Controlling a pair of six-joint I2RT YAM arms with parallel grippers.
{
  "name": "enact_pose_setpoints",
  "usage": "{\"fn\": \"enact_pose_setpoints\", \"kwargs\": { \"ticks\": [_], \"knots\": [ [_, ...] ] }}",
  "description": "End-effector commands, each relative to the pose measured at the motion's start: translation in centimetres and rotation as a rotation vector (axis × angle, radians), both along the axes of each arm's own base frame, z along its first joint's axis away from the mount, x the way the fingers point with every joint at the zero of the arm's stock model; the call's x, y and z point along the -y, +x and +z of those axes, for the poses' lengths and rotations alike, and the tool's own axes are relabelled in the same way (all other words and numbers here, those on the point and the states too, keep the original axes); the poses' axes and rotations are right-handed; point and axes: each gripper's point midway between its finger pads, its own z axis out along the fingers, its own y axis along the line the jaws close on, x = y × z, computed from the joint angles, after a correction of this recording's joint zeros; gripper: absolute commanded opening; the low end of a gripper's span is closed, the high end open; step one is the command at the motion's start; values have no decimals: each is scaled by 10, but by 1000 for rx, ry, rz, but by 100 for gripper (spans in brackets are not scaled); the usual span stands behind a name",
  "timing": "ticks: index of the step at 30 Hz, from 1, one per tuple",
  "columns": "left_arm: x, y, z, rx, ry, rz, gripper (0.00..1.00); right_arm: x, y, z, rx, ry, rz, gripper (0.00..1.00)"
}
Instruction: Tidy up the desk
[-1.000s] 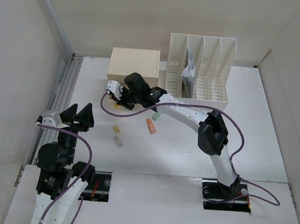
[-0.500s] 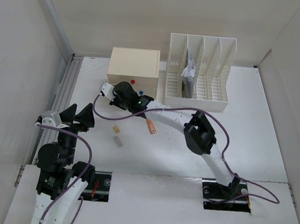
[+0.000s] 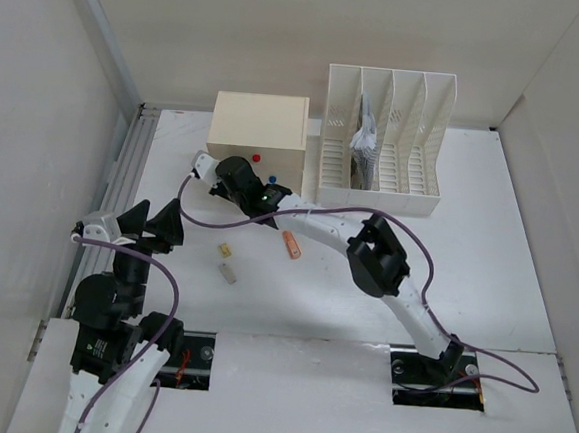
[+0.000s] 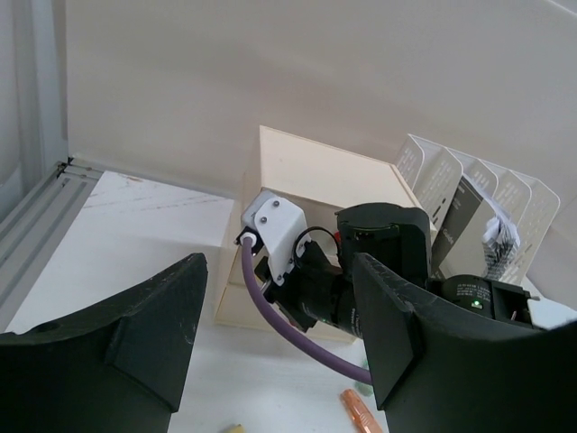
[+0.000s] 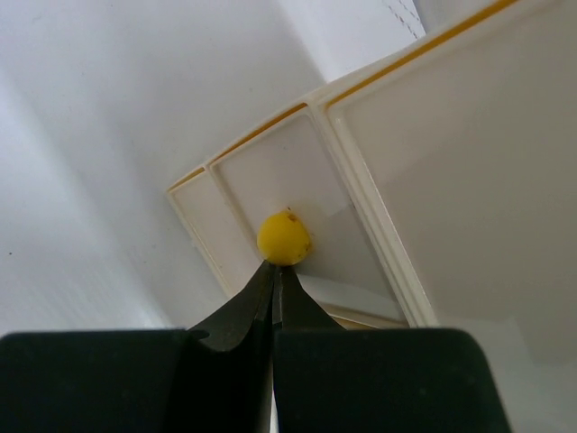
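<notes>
Right end effector clenched, tips at one yellow knob on one cream drawer box. Left end effector released, empty, near rail at left edge of counter, which lies under both arms. One file rack, four slots. One orange piece, two beige pieces. Versus second ago: right arm shifted left along box front; red knob, blue knob uncovered.

lab test cell, white-walled desk
</notes>
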Motion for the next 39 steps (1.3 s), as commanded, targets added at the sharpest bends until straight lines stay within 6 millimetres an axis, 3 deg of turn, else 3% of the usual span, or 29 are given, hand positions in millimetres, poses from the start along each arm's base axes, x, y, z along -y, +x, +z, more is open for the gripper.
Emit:
{"fn": "enact_pose_setpoints", "kwargs": {
  "ticks": [1, 2, 4, 5, 7, 8, 9, 10, 13, 14, 16, 17, 18, 19, 20, 21, 22, 24, 25, 26, 28, 30, 31, 32, 33, 35, 36, 38, 39],
  "knots": [
    [-1, 0, 14, 47, -4, 6, 62, -10, 11, 53, 103, 125, 3, 0],
    [-1, 0, 14, 47, -4, 6, 62, -9, 3, 46, 72, 106, 38, 0],
    [0, 0, 14, 47, -22, 1, 64, -22, -27, 69, 7, 132, 220, 1],
    [3, 0, 14, 48, -27, -15, 66, -18, -45, 63, -59, 81, 296, 14],
    [9, 2, 10, 20, -78, -50, 70, -10, -72, 89, -81, 106, 397, 37],
    [14, 5, 8, 6, -107, -72, 71, -2, -77, 99, -71, 116, 398, 72],
    [17, 4, 9, 4, -138, -93, 76, 10, -83, 89, -87, 94, 388, 92],
    [21, 7, 1, -27, -170, -111, 77, 24, -87, 123, -37, 130, 368, 100],
    [28, 11, -6, -56, -333, -149, 79, 62, -76, 142, 42, 128, 205, 100],
    [31, 14, -12, -52, -376, -161, 79, 87, -70, 172, 100, 163, 136, 100],
    [41, 19, -20, -66, -494, -218, 73, 114, -62, 185, 111, 202, 62, 35],
    [52, 25, -34, -74, -525, -270, 66, 129, -63, 210, 135, 254, 31, 6],
    [60, 30, -44, -97, -555, -305, 35, 142, -59, 217, 135, 276, 17, 0],
    [69, 35, -53, -121, -610, -344, 21, 152, -59, 224, 135, 303, 8, 0],
    [76, 43, -82, -180, -627, -357, 12, 160, -61, 226, 103, 352, -1, 0],
    [87, 50, -85, -182, -647, -415, 9, 164, -74, 247, 94, 416, 74, 0],
    [93, 55, -96, -207, -674, -437, 9, 179, -68, 254, 91, 446, 68, 15],
    [103, 60, -102, -190, -701, -493, 9, 192, -79, 276, 86, 510, 145, 95],
    [106, 74, -126, -273, -699, -461, 11, 194, -84, 281, 67, 526, 237, 100],
    [112, 78, -129, -287, -675, -473, 11, 197, -86, 272, 15, 519, 260, 100],
    [118, 92, -118, -256, -626, -484, 12, 200, -95, 283, -42, 567, 332, 100],
    [124, 107, -133, -304, -611, -478, 16, 214, -84, 283, -62, 607, 319, 100],
    [131, 112, -119, -271, -620, -513, 17, 219, -83, 286, -60, 620, 316, 97],
    [134, 120, -133, -311, -618, -499, 19, 227, -76, 283, -61, 627, 294, 91],
    [135, 125, -133, -311, -630, -502, 21, 231, -73, 281, -71, 638, 285, 76],
    [142, 134, -127, -303, -648, -518, 27, 237, -72, 283, -86, 667, 272, 61],
    [145, 141, -140, -342, -666, -508, 29, 242, -69, 285, -77, 670, 272, 50],
    [150, 150, -136, -333, -689, -526, 34, 245, -71, 285, -95, 686, 266, 44],
    [155, 154, -151, -377, -697, -521, 36, 245, -71, 285, -95, 686, 266, 44]
  ]
}}
